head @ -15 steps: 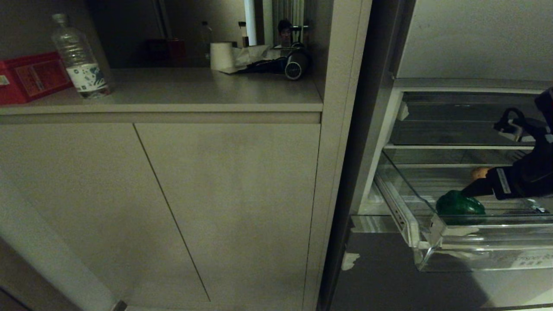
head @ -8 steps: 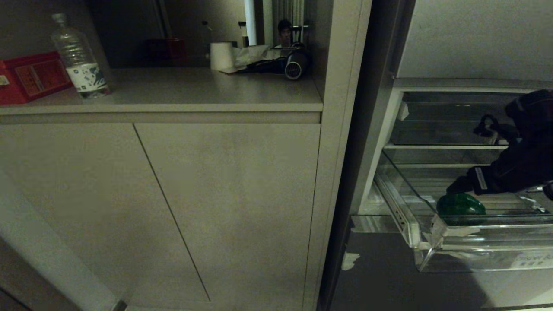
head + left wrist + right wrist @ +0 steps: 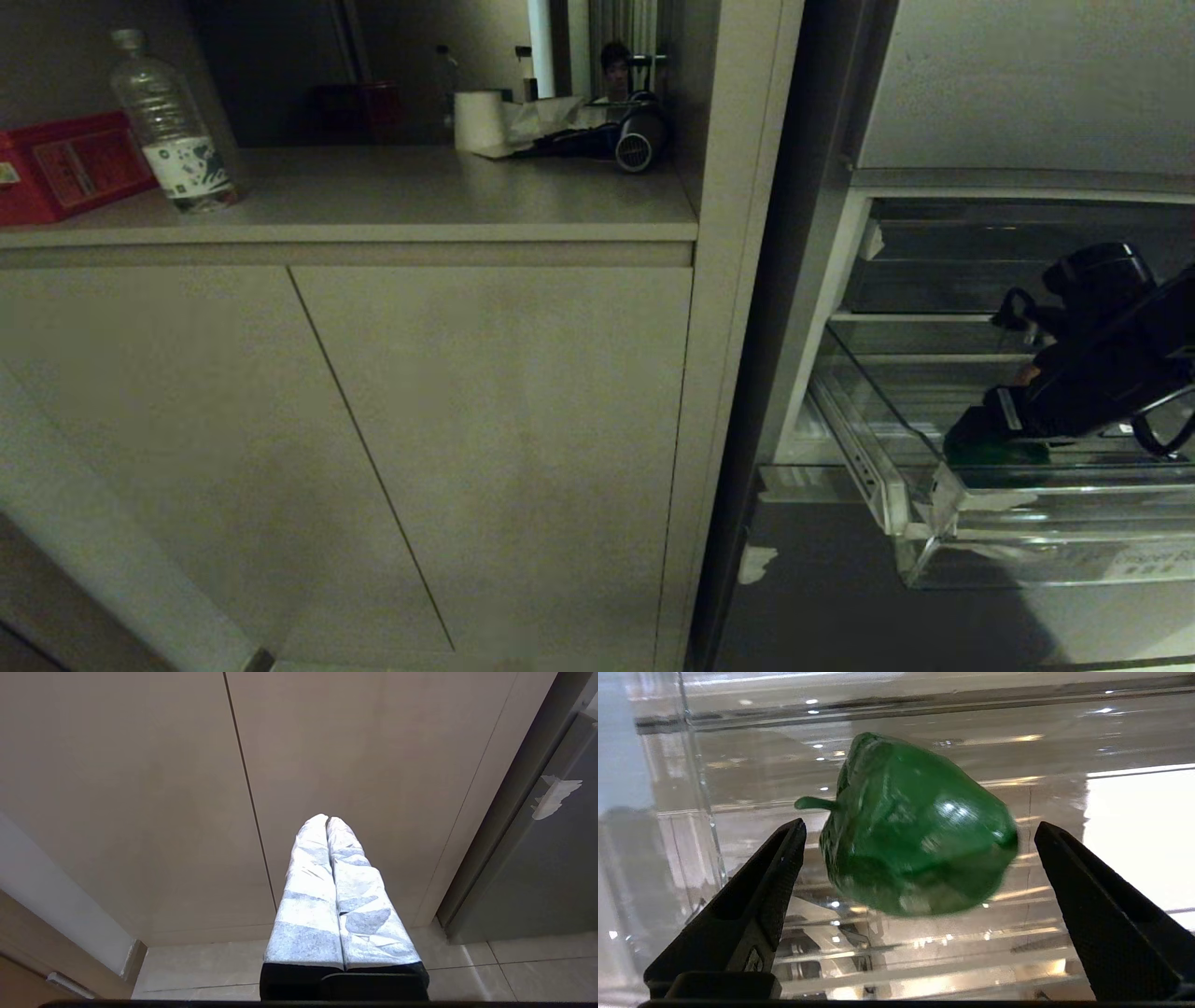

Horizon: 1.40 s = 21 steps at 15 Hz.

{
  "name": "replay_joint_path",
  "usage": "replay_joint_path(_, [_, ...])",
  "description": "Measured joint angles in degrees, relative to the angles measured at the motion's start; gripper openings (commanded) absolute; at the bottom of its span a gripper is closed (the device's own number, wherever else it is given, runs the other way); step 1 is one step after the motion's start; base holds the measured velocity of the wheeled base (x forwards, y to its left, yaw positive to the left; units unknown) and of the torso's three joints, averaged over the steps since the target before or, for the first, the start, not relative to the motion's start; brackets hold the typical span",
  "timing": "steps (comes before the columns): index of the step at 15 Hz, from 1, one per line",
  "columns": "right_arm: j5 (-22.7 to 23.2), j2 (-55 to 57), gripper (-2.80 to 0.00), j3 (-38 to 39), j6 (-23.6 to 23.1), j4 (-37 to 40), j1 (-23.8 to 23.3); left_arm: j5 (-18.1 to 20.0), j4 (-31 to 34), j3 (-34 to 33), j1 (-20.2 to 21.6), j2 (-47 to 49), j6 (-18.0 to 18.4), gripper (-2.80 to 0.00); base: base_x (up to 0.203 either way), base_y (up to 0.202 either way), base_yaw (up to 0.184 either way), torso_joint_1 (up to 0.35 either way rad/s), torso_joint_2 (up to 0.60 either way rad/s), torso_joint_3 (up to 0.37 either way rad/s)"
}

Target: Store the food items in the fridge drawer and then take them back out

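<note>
**Green pepper framed by wide-open right end effector, inside the drawer**

Black textured fingers (image 3: 770, 891) of the right end effector (image 3: 920, 858) stand wide apart, one on each side of the green pepper (image 3: 915, 830); a gap shows on both sides, no contact visible. Nothing is held.

Pepper: glossy, dark green, lying on its side with the short stem (image 3: 810, 803) pointing towards one finger. It sits on the ridged clear floor of the fridge drawer (image 3: 924, 947), near the drawer's front left corner in the head view.

Head view: right end effector (image 3: 971, 431) reaches into the drawer (image 3: 1027, 551) from the right, tip down low over the pepper (image 3: 994, 455), hiding most of it; only a green strip shows under the tip. A sliver of the orange-brown item (image 3: 1027, 374) shows further back in the drawer, mostly covered by the arm. Drawer is pulled out, with white tape scraps (image 3: 980, 499) on its front edge.

Left end effector (image 3: 327, 826): fingers in pale wrapping, pressed together, empty, parked low in front of the beige cabinet doors (image 3: 187, 788), above the tiled floor (image 3: 490, 970). Well away from the fridge.

Further out: tabletop (image 3: 420, 196) left of the fridge carries a clear water bottle (image 3: 173, 126), a red box (image 3: 65, 168), a white paper roll (image 3: 478, 121) and a hair dryer (image 3: 635, 140). A person's reflection (image 3: 614, 70) shows at the back.
</note>
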State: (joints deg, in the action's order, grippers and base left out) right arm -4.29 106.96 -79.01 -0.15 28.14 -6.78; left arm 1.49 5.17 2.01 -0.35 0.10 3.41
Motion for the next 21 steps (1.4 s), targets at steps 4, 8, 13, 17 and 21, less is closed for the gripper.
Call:
replay_joint_path(4, [0.27, 2.5, 0.0, -0.62, 0.07, -0.9, -0.05, -0.01, 0.0, 0.0, 0.0, 0.0, 0.0, -2.8, 0.0, 0.0, 0.0, 0.0, 0.0, 0.0])
replay_joint_path(8, [0.28, 4.37, 0.0, -0.86, 0.07, -1.02, -0.07, -0.01, 0.0, 0.0, 0.0, 0.0, 0.0, -2.8, 0.0, 0.0, 0.0, 0.0, 0.0, 0.0])
replay_joint_path(13, [0.27, 5.04, -2.8, -0.97, 0.11, -1.26, -0.13, 0.0, 0.0, 0.0, 0.02, 0.0, 0.0, -2.8, 0.0, 0.0, 0.0, 0.0, 0.0, 0.0])
replay_joint_path(17, [0.22, 5.34, -2.8, -1.06, 0.1, -2.78, -0.16, 0.0, 0.0, 0.0, 0.02, 0.0, 0.0, -2.8, 0.0, 0.0, 0.0, 0.0, 0.0, 0.0])
replay_joint_path(21, [0.18, 3.56, -2.8, -0.33, 0.02, -2.68, -0.09, 0.0, 0.0, 0.0, 0.02, 0.0, 0.0, -2.8, 0.0, 0.0, 0.0, 0.0, 0.0, 0.0])
